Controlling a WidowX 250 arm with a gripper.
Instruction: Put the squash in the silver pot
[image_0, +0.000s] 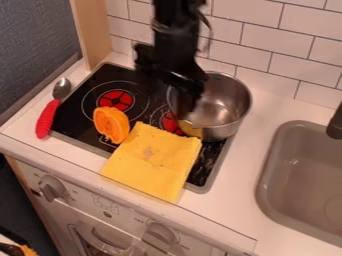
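Observation:
The black gripper (191, 97) hangs down at the left side of the silver pot (224, 102), in front of part of its rim. That pot stands upright at the stove's back right. An orange squash (111, 125), seemingly a cut piece, lies on the front left of the black cooktop, well to the left of the gripper and apart from it. A yellow patch shows low on the pot's front left; whether it is an object or a reflection is unclear.
A yellow cloth (153, 160) lies over the cooktop's front, just right of the squash. The red-handled spoon (47, 118) rests at the cooktop's left edge. On the right is a grey sink (266, 172); a tiled wall (294, 45) runs behind.

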